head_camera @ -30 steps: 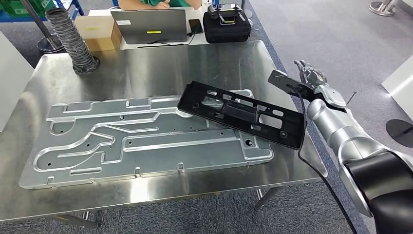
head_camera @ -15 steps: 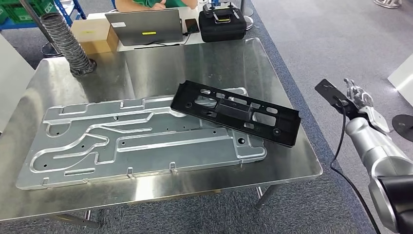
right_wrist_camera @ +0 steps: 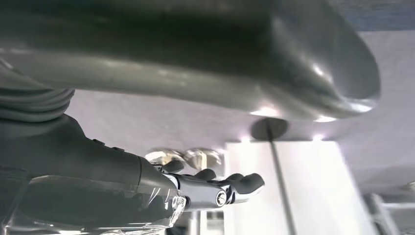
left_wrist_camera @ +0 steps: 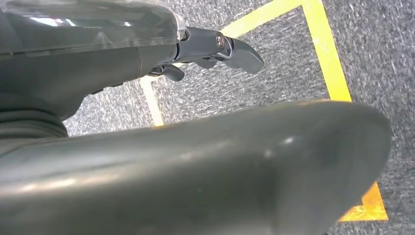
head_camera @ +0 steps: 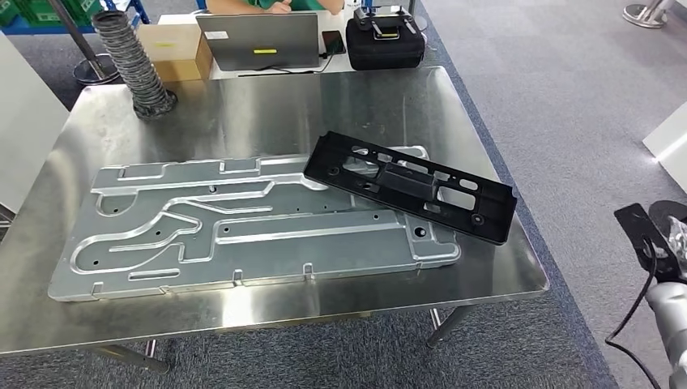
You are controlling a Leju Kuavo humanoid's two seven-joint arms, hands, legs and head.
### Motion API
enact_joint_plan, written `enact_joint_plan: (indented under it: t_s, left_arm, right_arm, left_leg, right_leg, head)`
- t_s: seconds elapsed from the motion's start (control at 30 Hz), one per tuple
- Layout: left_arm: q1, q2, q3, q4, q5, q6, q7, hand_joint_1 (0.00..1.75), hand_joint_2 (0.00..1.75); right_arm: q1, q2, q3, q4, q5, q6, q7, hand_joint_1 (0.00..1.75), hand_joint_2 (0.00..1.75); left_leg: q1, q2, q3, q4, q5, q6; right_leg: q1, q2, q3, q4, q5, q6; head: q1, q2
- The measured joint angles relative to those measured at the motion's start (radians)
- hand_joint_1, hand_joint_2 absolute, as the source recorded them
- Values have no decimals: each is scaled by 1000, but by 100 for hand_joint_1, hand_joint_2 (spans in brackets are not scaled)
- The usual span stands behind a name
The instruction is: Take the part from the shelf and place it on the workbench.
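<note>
The long black plastic part with rectangular cut-outs (head_camera: 411,185) lies flat on the steel workbench (head_camera: 267,105), set at an angle, its left end resting on the large silver machined metal plate (head_camera: 251,227) and its right end near the bench's right edge. No hand touches it.

The right hand (head_camera: 674,239) sits low at the right of the head view, off the bench and well apart from the part. In the right wrist view the right hand (right_wrist_camera: 215,188) holds nothing, its fingers (right_wrist_camera: 244,183) extended and loosely apart (slightly bent at the tips).

The left hand (left_wrist_camera: 205,49) hangs above grey carpet with yellow floor tape (left_wrist_camera: 333,63). It holds nothing; its fingers are partly hidden, so their spread cannot be judged.
</note>
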Motion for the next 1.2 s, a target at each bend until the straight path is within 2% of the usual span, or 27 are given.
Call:
enact_joint_plan:
  t_s: [0.03,0.07,0.1,0.2,0.23,0.27,0.3,0.37,0.4,0.43,0.53,0.57,0.6,0.63,0.7,0.73,0.77,0.87,0.9,0.93,0.97,1.03,1.07,1.1,1.13,1.17,1.2]
  left_arm:
    - [0,0,0,0,0,-1,0,0,0]
    - [1,0,0,0,0,-1,1,0,0]
    - [1,0,0,0,0,-2,2,0,0]
    - [0,0,0,0,-1,-3,9,0,0]
    - [-1,0,0,0,-2,-3,11,0,0]
    - [-2,1,0,0,-3,-3,12,0,0]
    - [-2,1,0,0,-3,-3,13,0,0]
    - [-2,2,0,0,-5,-3,13,0,0]
    - [-1,2,0,0,-5,-3,12,0,0]
    - [-1,3,0,0,-6,-1,11,0,0]
    - [0,3,0,0,-8,5,9,0,0]
    - [0,3,0,0,-9,6,8,0,0]
    - [1,3,0,0,-9,7,9,0,0]
    - [1,3,0,0,-9,8,9,0,0]
    - [-3,4,0,0,-9,8,10,0,0]
    - [-5,5,0,0,-9,9,11,0,0]
    - [-8,6,0,0,-9,8,12,0,0]
    - [-10,8,0,0,-9,7,17,0,0]
    - [-11,8,0,0,-10,7,18,0,0]
    - [-11,8,0,0,-10,8,20,0,0]
    - [-12,8,0,0,-11,9,20,0,0]
    - [-13,8,0,0,-11,10,21,0,0]
    - [-13,8,0,0,-11,11,21,0,0]
    - [-13,8,0,0,-11,11,21,0,0]
    - [-13,8,0,0,-10,11,21,0,0]
    - [-12,8,0,0,-10,11,21,0,0]
    - [-13,8,0,0,-10,12,21,0,0]
  right_arm:
    - [31,0,-24,0,-7,-4,-5,0,0]
    - [63,3,-45,-1,-11,-5,-8,0,0]
    - [90,5,-63,-1,-15,-6,-9,0,0]
    - [148,11,-118,-1,-23,-5,-10,0,0]
    - [162,13,-136,-1,-24,-5,-9,0,0]
    - [177,16,-153,-1,-26,-4,-9,0,0]
    - [192,19,-169,-1,-27,-2,-10,0,0]
    - [222,25,-200,-1,-30,1,-15,0,0]
    - [237,28,-215,-3,-31,1,-19,0,0]
    - [253,32,-231,-6,-31,2,-23,0,0]
    - [296,44,-272,-16,-26,3,-30,0,0]
    - [306,48,-283,-16,-23,4,-29,0,0]
    - [314,52,-294,-17,-20,7,-28,0,0]
    - [319,55,-303,-17,-18,10,-25,0,0]
    - [325,60,-319,-17,-15,18,-19,0,0]
    - [326,62,-327,-17,-14,20,-16,0,0]
    - [327,65,-333,-16,-13,22,-14,0,0]
    - [333,76,-350,-13,-12,23,-11,0,0]
    - [336,80,-354,-10,-12,23,-10,0,0]
    - [339,84,-359,-8,-11,23,-8,0,0]
    - [340,89,-363,-5,-9,24,-5,0,0]
    - [342,103,-368,2,-6,29,5,0,0]
    - [344,113,-370,6,-4,33,11,0,0]
    - [346,124,-371,12,-3,36,18,0,0]
    - [348,136,-374,16,-2,38,24,0,0]
    - [350,146,-377,20,-3,37,28,0,0]
    - [352,157,-381,24,-5,36,32,0,0]
  left_leg:
    - [-1,0,-4,2,1,0]
    - [-1,0,-8,5,2,0]
    - [-1,-1,-13,10,3,0]
    - [-2,-1,-31,36,-2,-10]
    - [-4,-1,-36,43,-4,-16]
    - [-6,-1,-39,48,-5,-21]
    - [-8,-2,-40,50,-4,-26]
    - [-8,-2,-42,55,-6,-35]
    - [-7,-1,-47,69,-20,-41]
    - [-6,-1,-59,101,-50,-46]
    - [-3,1,-121,286,-175,-55]
    - [-2,2,-130,330,-196,-56]
    - [-2,2,-120,336,-198,-54]
    - [-3,2,-88,297,-181,-50]
    - [-6,1,14,141,-133,-35]
    - [-9,2,52,75,-115,-29]
    - [-11,2,73,35,-105,-25]
    - [-13,4,73,14,-81,-14]
    - [-12,5,70,6,-68,-8]
    - [-11,6,64,-2,-53,-2]
    - [-9,8,55,-7,-40,2]
    - [-10,10,31,-6,-21,6]
    - [-11,11,17,-3,-13,5]
    - [-11,12,4,2,-6,3]
    - [-11,12,-10,8,-1,1]
    - [-10,12,-24,16,3,-2]
    - [-11,12,-37,26,6,-5]
  right_leg:
    - [-1,1,-22,57,-24,4]
    - [-3,1,-31,86,-32,7]
    - [-6,1,-21,75,-21,9]
    - [-12,0,80,-105,48,12]
    - [-11,1,101,-145,59,6]
    - [-9,2,108,-161,62,-1]
    - [-5,3,106,-156,65,-8]
    - [-8,2,101,-157,71,-23]
    - [-10,0,98,-158,75,-30]
    - [-11,-3,94,-159,80,-37]
    - [-9,-8,74,-159,95,-47]
    - [-8,-9,66,-158,100,-47]
    - [-7,-9,58,-158,106,-47]
    - [-5,-8,52,-158,112,-46]
    - [-3,-6,43,-158,124,-42]
    - [-2,-5,40,-159,130,-38]
    - [-1,-5,39,-160,136,-33]
    - [-4,-4,39,-170,154,-13]
    - [-6,-4,36,-167,145,-8]
    - [-7,-3,28,-149,120,-5]
    - [-8,-2,14,-111,78,-2]
    - [-8,0,-19,10,-14,4]
    - [-9,0,-27,63,-37,8]
    - [-10,0,-22,89,-39,11]
    - [-12,-1,3,77,-21,13]
    - [-14,-1,45,29,4,15]
    - [-16,-2,95,-41,14,15]
  head:
    - [0,0]
    - [0,0]
    - [0,0]
    - [0,0]
    - [0,0]
    - [0,0]
    - [0,0]
    - [0,0]
    - [0,0]
    - [0,0]
    - [0,0]
    - [0,0]
    - [0,0]
    - [0,0]
    - [0,0]
    - [0,0]
    - [0,0]
    - [0,0]
    - [0,0]
    - [0,0]
    - [0,0]
    - [0,0]
    - [0,0]
    - [0,0]
    - [0,0]
    - [0,0]
    - [0,0]
